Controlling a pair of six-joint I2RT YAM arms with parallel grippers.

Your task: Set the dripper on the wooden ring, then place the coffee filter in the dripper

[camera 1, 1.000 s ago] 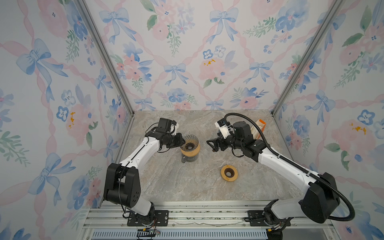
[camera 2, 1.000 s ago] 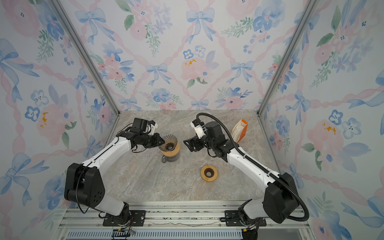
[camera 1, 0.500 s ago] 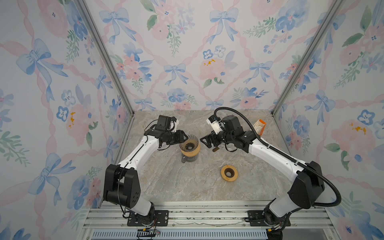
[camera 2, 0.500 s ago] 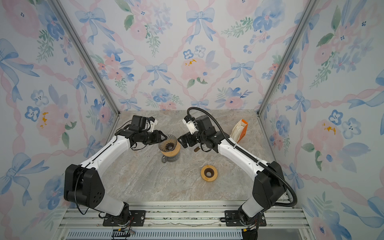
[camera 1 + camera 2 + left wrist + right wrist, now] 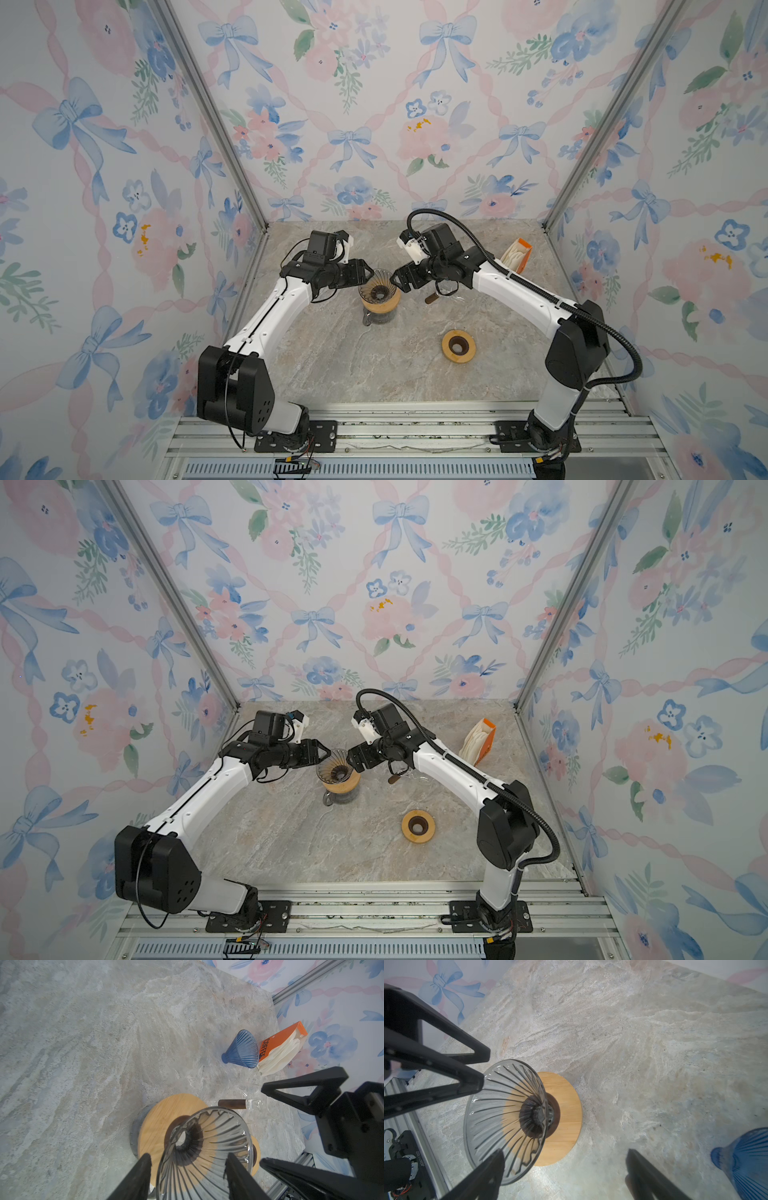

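Since a second ago my left end effector point(image 5: 188, 1156) has let go. Its jaws had been pinched on the rim of the glass dripper point(image 5: 205, 1147) and now stand about half apart. My right arm has swung in from farther off, so my right end effector point(image 5: 564, 1152) now sits close against the opposite side of that dripper. I read this as the dripper being set and released: it stands by itself on its wooden collar point(image 5: 564, 1118), mouth up and ready to take paper, though nothing lies inside it. The coffee filters point(image 5: 278, 1057) are still stacked in the orange box point(image 5: 276, 1041), well behind my right end effector against the side wall, with a blue dripper point(image 5: 241, 1051) standing upright just beside the box. So the real work of the task, fetching a filter, looks not yet begun. My left end effector holds nothing; its fingers straddle the nearest part of the glass rim, and I cannot tell whether either one touches it. My right end effector is spread as wide as it goes and is empty; in its wrist view one finger overlaps the dripper's edge, but I cannot tell whether they touch.
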